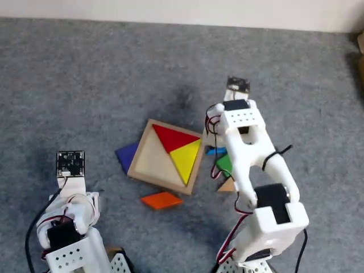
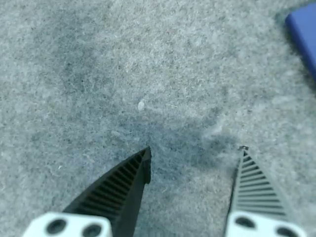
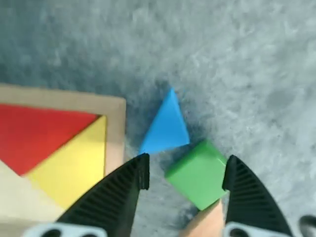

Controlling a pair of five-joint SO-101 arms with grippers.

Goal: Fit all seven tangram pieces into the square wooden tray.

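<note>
Grey carpet (image 1: 85,85) carries the wooden tray (image 1: 152,160) with just the red triangle (image 1: 173,138) and yellow triangle (image 1: 187,159) seated, so I judge five more to fit, my right gripper (image 3: 186,163) spread over the green square (image 3: 197,176), my left gripper (image 2: 195,150) spread above bare carpet.

- I see the square wooden tray (image 1: 149,164) lying flat and askew, with the red triangle (image 1: 172,138) and the yellow triangle (image 1: 186,158) seated inside, edge to edge.
- The dark blue piece (image 1: 126,155) lies against one tray side. The orange parallelogram (image 1: 162,199) is just off the near edge.
- The light blue triangle (image 3: 166,127), green square (image 3: 197,173) and tan triangle (image 1: 227,185) cluster beside the opposite side.
</note>
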